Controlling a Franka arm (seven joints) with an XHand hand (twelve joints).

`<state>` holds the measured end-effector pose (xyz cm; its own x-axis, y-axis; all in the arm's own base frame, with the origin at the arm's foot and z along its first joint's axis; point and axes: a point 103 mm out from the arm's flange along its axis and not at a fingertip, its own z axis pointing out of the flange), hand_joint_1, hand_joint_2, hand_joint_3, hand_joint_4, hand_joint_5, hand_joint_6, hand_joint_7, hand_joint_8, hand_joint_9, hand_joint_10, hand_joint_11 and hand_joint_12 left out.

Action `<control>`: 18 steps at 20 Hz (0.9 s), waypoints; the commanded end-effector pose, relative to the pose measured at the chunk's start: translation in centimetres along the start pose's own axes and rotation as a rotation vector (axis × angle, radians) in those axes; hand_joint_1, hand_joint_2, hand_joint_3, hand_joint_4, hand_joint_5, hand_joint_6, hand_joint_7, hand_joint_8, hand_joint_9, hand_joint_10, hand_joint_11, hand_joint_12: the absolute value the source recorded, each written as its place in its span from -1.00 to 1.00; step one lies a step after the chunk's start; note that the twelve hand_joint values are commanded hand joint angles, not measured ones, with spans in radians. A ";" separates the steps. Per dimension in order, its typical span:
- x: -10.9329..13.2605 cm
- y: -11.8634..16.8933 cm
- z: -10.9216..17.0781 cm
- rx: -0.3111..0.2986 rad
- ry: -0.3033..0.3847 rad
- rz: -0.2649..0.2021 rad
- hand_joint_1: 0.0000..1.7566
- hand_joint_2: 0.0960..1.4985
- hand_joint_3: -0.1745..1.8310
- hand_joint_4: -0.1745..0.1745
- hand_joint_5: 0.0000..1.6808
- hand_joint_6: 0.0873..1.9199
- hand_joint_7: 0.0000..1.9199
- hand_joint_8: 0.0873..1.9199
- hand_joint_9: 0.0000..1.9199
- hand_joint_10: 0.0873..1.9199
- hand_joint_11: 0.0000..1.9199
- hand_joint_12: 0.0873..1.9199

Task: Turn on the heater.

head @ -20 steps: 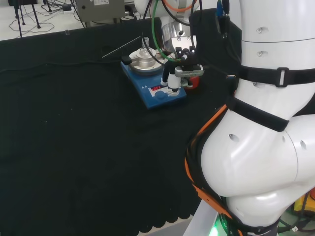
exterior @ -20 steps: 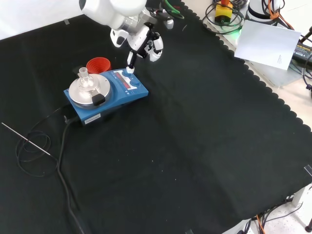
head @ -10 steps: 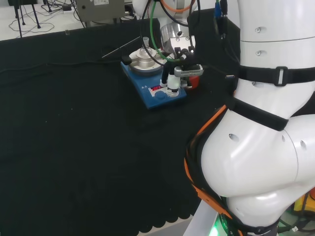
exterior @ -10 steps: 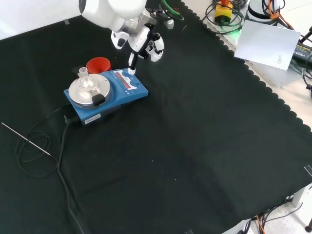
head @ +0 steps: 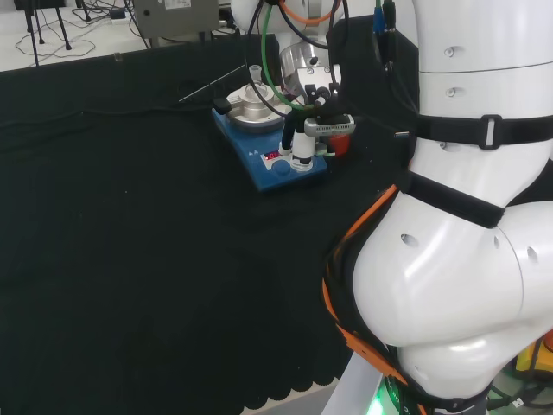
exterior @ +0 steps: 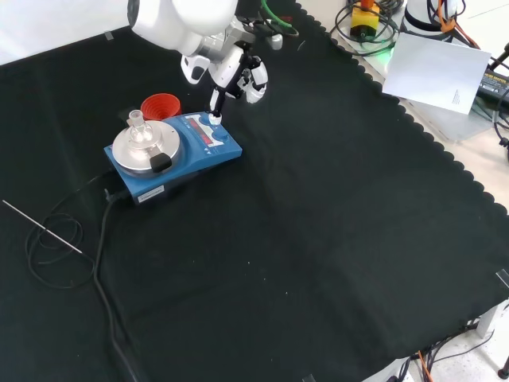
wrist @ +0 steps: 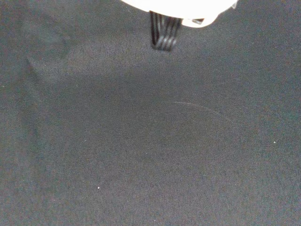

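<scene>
I have the hand point(exterior: 238, 73) over the heater's point(exterior: 171, 155) front panel, one straight finger point(exterior: 215, 107) down at the controls, holding nothing. A sideways slip could miss the switch or shove the flask point(exterior: 137, 127).

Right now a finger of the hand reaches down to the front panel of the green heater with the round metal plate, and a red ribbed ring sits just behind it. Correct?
Not quite: the heater is blue, not green, as the front view shows. The rest stands: a finger of the hand reaches down to its front panel, its round metal plate is on top, and the red ribbed ring sits just behind it.
</scene>
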<state>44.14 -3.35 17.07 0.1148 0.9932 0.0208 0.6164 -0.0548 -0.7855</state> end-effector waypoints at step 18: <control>0.3 0.6 0.6 0.025 -0.002 0.000 0.60 -0.16 0.20 -0.09 -0.72 -1.00 0.52 0.74 0.60 0.48 0.44 0.36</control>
<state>44.07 -3.07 16.20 0.1165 0.9930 0.0173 0.5993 -0.0564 -0.7985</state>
